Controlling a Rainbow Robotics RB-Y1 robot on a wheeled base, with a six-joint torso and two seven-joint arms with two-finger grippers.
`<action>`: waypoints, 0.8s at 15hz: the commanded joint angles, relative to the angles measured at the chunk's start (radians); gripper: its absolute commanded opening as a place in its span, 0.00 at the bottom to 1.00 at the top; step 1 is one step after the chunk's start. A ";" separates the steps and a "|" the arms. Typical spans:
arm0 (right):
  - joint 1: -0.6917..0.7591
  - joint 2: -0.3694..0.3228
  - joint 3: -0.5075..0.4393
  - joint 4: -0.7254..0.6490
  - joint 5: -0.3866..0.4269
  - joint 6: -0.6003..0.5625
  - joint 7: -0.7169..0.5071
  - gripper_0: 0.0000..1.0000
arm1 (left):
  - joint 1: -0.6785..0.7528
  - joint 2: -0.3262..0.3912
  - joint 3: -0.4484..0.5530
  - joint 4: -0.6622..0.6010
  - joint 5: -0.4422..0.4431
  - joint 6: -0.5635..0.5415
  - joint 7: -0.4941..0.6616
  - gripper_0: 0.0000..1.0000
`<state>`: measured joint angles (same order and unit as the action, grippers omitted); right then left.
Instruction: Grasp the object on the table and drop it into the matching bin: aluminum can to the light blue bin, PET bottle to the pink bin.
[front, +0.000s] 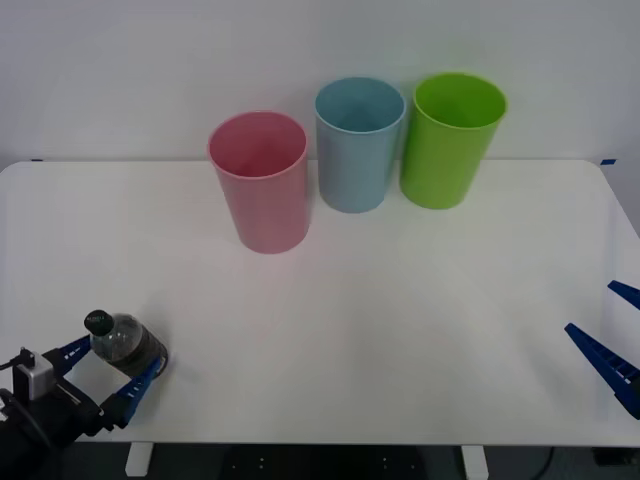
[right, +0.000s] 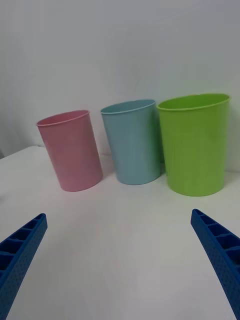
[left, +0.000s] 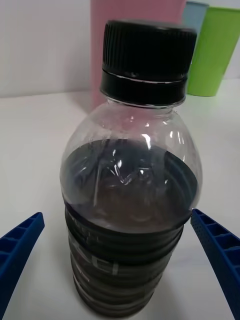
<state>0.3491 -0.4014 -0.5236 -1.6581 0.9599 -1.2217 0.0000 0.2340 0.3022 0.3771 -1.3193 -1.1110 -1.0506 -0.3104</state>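
Note:
The PET bottle (front: 125, 340) stands upright near the front left corner of the white table (front: 400, 300); it is small and clear, with a black cap and a dark lower half (left: 127, 200). My left gripper (front: 118, 356) is open around it, one blue finger on each side, with gaps to the bottle (left: 117, 215). The pink bin (front: 260, 180) stands at the back, left of the light blue bin (front: 358, 145). At the table's right edge my right gripper (front: 590, 306) (right: 119, 215) is open and holds nothing, facing the bins.
A lime green bin (front: 450, 140) stands right of the light blue one, and the three bins form a close row before the white wall. In the right wrist view they are pink (right: 70, 150), blue (right: 132, 142) and green (right: 195, 142).

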 joint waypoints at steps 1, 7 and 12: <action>0.000 0.000 0.000 0.000 0.000 0.000 0.000 1.00 | -0.019 0.000 -0.006 0.018 -0.001 0.000 -0.002 1.00; 0.000 0.000 0.000 0.000 0.000 0.000 0.000 1.00 | -0.042 0.000 -0.010 0.042 -0.003 0.000 -0.010 1.00; 0.000 0.000 0.000 0.000 0.000 0.000 0.000 1.00 | -0.041 0.000 -0.010 0.042 -0.001 0.000 -0.016 0.08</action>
<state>0.3491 -0.4014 -0.5236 -1.6581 0.9599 -1.2217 0.0000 0.1929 0.3022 0.3664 -1.2777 -1.1135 -1.0506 -0.3245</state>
